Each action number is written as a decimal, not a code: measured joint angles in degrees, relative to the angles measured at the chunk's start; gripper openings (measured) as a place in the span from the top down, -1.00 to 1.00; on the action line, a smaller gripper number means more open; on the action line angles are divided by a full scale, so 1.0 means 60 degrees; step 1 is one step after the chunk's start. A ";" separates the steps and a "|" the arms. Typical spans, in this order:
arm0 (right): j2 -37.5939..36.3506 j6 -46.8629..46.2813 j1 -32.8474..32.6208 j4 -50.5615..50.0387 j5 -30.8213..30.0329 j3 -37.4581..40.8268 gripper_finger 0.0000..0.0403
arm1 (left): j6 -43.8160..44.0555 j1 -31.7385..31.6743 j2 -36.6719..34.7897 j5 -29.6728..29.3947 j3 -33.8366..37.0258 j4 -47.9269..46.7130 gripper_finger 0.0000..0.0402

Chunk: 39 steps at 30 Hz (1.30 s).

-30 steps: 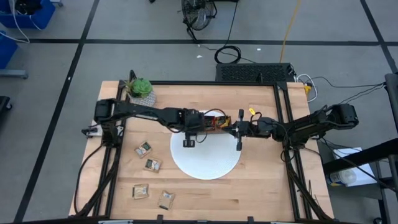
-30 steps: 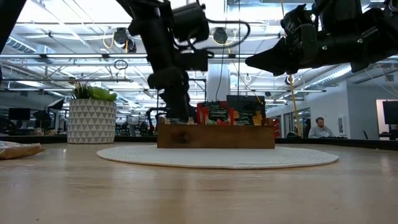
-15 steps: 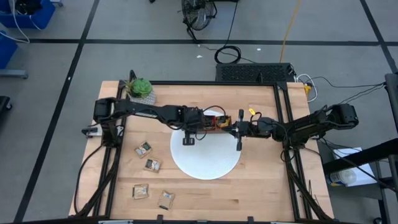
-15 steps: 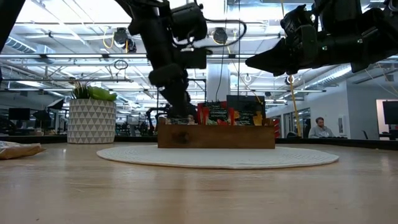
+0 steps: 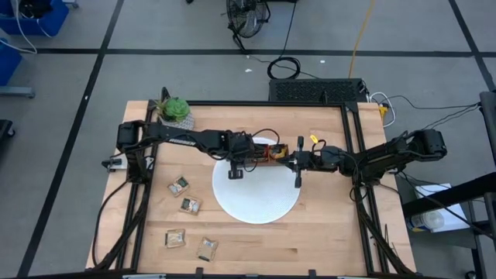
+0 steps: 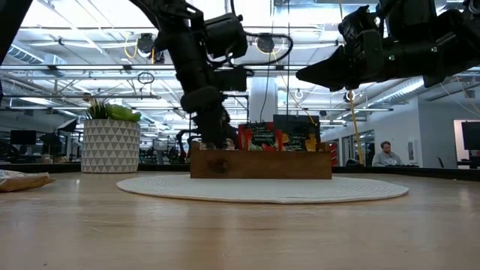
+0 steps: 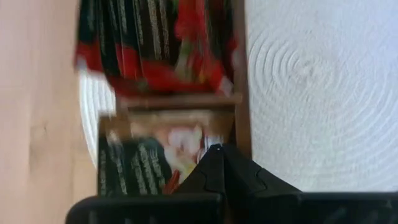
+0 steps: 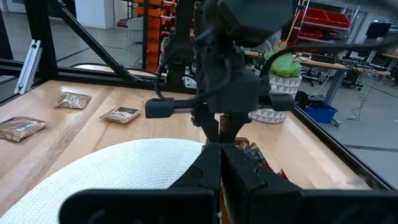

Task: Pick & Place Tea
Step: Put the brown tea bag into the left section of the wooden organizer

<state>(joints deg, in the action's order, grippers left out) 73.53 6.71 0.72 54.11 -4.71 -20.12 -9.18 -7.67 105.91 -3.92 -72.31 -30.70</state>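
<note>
While my left gripper [image 6: 216,135] dips, fingers pressed together, into the wooden tray [image 6: 260,164], tea waits.
Four sachets [image 5: 180,185] lie at eight o'clock of the plate [image 5: 256,205]; my right gripper [image 6: 304,74] hangs closed.

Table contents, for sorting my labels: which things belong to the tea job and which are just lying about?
Job:
loose tea sachets
wooden tray holding sachets
white plate
left pincer, shut, at the tray

Lying about:
potted plant
right pincer, shut, waiting above the plate

The left arm stretches in across the table, its wrist tipped steeply down, and the left gripper [image 6: 215,140] hangs low with its fingers pressed together. The right gripper [image 6: 301,75] hovers higher, level, likewise closed.
</note>
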 joint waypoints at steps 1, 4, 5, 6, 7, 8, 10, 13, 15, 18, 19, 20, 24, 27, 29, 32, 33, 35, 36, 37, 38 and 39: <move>-0.0002 -0.0002 -0.0002 -0.0004 0.0000 -0.0001 1.00 | 0.0072 -0.0019 0.0000 0.0012 0.0076 -0.0027 0.99; -0.0002 -0.0002 0.0001 0.0003 0.0000 0.0000 1.00 | 0.0155 -0.0033 0.0000 0.0231 0.0260 0.0153 1.00; 0.0001 -0.0002 0.0001 0.0000 0.0000 -0.0003 1.00 | 0.0187 -0.0025 0.0000 0.0235 0.0293 0.0145 1.00; 0.0000 -0.0001 -0.0001 0.0000 0.0000 0.0000 1.00 | 0.0258 -0.0023 0.0000 0.0225 0.0313 0.0143 1.00; -0.0002 0.0001 -0.0002 0.0004 0.0000 0.0000 1.00 | 0.0331 -0.0017 0.0000 0.0227 0.0331 0.0148 1.00; 0.0001 0.0001 -0.0002 0.0004 0.0000 0.0000 1.00 | 0.0386 -0.0017 0.0000 0.0238 0.0364 0.0155 1.00; -0.0002 -0.0001 -0.0001 0.0004 0.0000 -0.0004 1.00 | 0.0417 -0.0034 0.0000 0.0240 0.0460 0.0173 1.00; -0.0002 -0.0002 -0.0002 0.0046 0.0000 0.0000 1.00 | 0.0475 -0.0035 -0.0004 0.0236 0.0669 0.0414 1.00; -0.0002 -0.0002 0.0001 0.0073 0.0000 -0.0003 1.00 | 0.0568 -0.0035 -0.0013 0.0229 0.0803 0.0639 1.00; 0.0000 -0.0001 0.0001 0.0076 0.0000 -0.0003 1.00 | 0.0773 -0.0082 -0.0021 0.0231 0.0936 0.0770 1.00; -0.0002 0.0000 0.0001 0.0076 0.0000 -0.0002 1.00 | 0.0861 -0.0098 0.0062 0.0224 0.0951 0.0808 1.00; 0.0000 -0.0002 -0.0001 0.0076 0.0000 0.0000 1.00 | 0.0938 -0.0125 0.0129 0.0212 0.0947 0.0825 1.00; -0.0001 -0.0002 0.0000 0.0104 0.0000 -0.0004 1.00 | 0.1249 -0.0162 0.0494 -0.0142 0.0938 0.0972 1.00; 0.0000 -0.0002 0.0000 0.0125 0.0000 -0.0004 1.00 | 0.1371 -0.0119 0.0783 -0.0439 0.0936 0.1005 1.00; 0.0000 -0.0002 -0.0001 0.0085 0.0000 -0.0004 1.00 | 0.1397 -0.0032 0.0843 -0.0840 0.0928 0.1017 0.99; 0.0001 -0.0002 0.0001 0.0087 0.0004 -0.0004 1.00 | 0.1531 0.0173 0.0859 -0.1646 0.0882 0.0954 0.98; -0.0002 -0.0002 -0.0002 0.0083 0.0000 -0.0004 1.00 | 0.1528 0.0255 0.0792 -0.1916 0.0866 0.0901 0.98; -0.0001 -0.0002 0.0000 0.0084 0.0001 -0.0004 1.00 | 0.1532 0.0398 0.0750 -0.2285 0.0825 0.0757 0.98; -0.0002 0.0000 0.0001 0.0081 0.0000 -0.0004 1.00 | 0.1523 0.0468 0.0756 -0.2461 0.0764 0.0650 0.98; -0.0001 -0.0001 0.0000 0.0080 0.0000 -0.0004 1.00 | 0.1490 0.0530 0.0771 -0.2607 0.0673 0.0493 0.98; -0.0002 0.0001 0.0001 0.0081 0.0000 -0.0004 1.00 | 0.1459 0.0600 0.0785 -0.2726 0.0564 0.0310 0.98; 0.0001 -0.0002 0.0000 0.0083 0.0000 -0.0004 1.00 | 0.1419 0.0664 0.0790 -0.2870 0.0462 0.0138 0.98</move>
<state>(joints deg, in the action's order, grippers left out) 73.53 6.70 0.72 54.60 -4.71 -20.14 -0.66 -3.68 110.65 -21.14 -69.54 -29.88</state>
